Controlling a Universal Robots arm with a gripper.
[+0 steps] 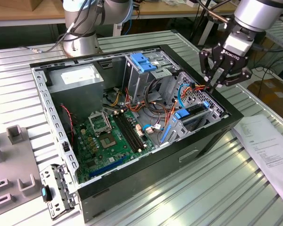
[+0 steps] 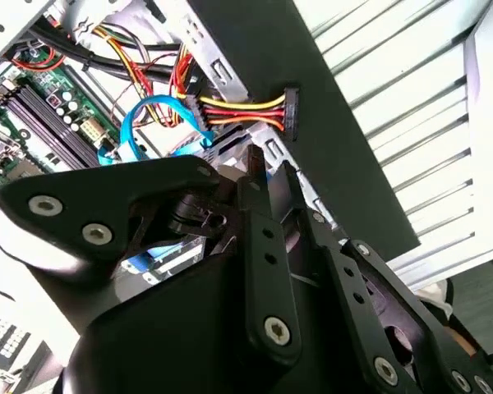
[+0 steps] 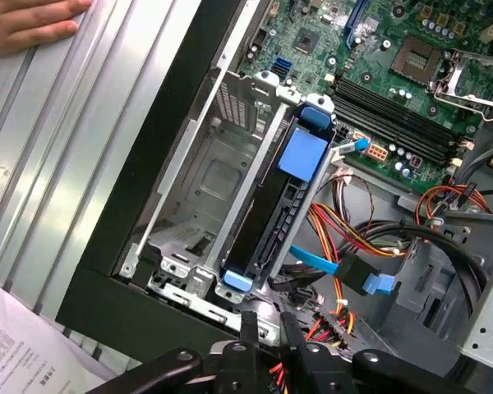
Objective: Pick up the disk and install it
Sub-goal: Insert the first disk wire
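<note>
The disk (image 1: 192, 113), dark with bright blue carrier ends, sits slotted in the metal drive bay at the case's corner on the exterior view's right. In the first wrist view the disk (image 3: 279, 222) lies in the bay between metal rails, its blue tab toward the motherboard. My gripper (image 1: 213, 85) hovers just above the case rim beside that bay, apart from the disk. Its black fingertips (image 3: 248, 324) stand close together with nothing between them, and the gripper (image 2: 267, 168) looks the same in the second wrist view.
The open black computer case (image 1: 132, 188) lies on a slatted metal table. Red, yellow and blue cables (image 3: 345, 238) run beside the bay. A blue bracket (image 1: 142, 61) tops the drive cage. Paper (image 1: 269, 150) lies right of the case. A hand (image 3: 25, 20) rests on the table.
</note>
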